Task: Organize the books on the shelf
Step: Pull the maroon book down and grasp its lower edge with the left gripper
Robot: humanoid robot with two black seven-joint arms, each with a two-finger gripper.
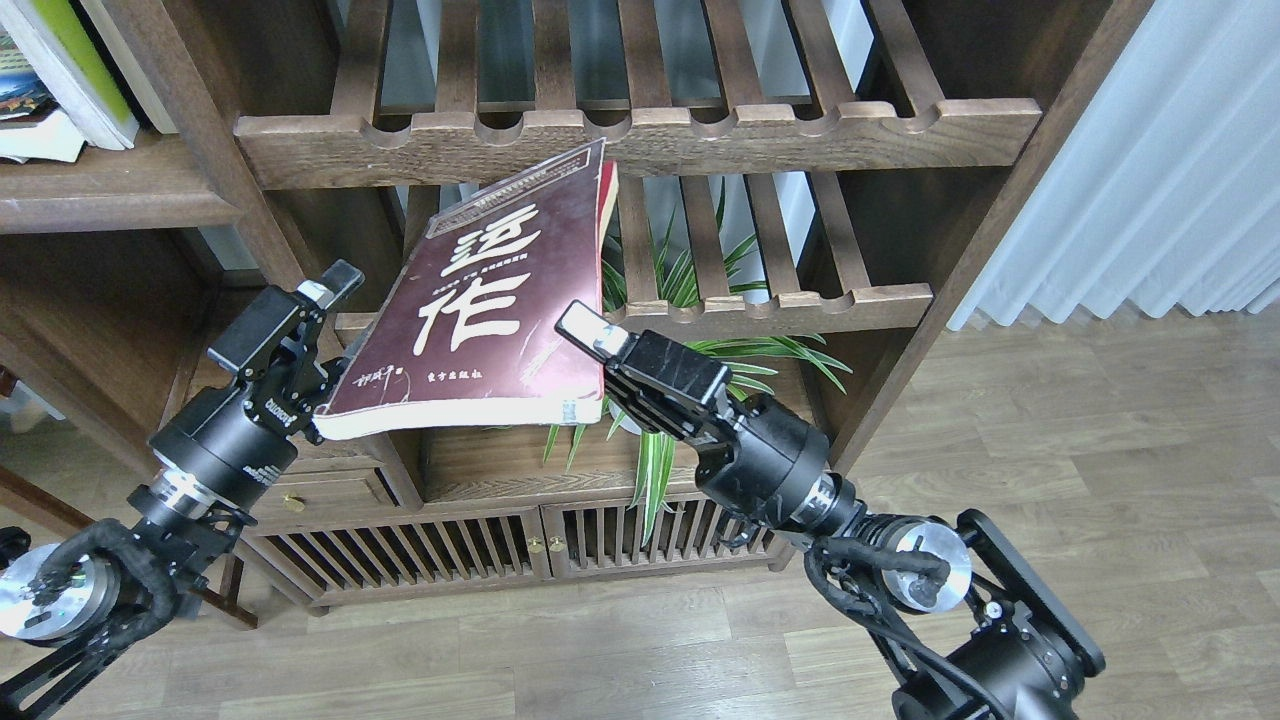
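Maroon book (500, 300): thick paperback, glossy dark-red cover carrying big white Chinese characters, cream page block showing along its near edge. Cover is looking scuffed, with pale scratches near the lower right corner. It is hanging in the air in front of the bookcase, clear of any board. Long axis is running near-left to far-right, the far top corner tilting up toward the upper slatted rack (640, 135); cover is facing up and toward the camera.

Left pincer (325, 330): black, blocky fingers sitting at the book's left edge near the bottom corner; one finger is showing above the cover, the rest is hidden, so cannot tell how wide it is standing or whether it is truly gripping.

Right pincer (590, 340): one pale-tipped finger is lying against the book's right edge; the second finger is not visible, so its opening cannot be told.

Shelf (100, 195) at far left: flat solid dark-brown board, rounded front edge, with other books (70, 70) standing on it. Green spiky plant (700, 290) is sitting behind the maroon book, beneath the lower slatted rack (780, 305). Floor (1050, 450) is grey-brown wood plank.
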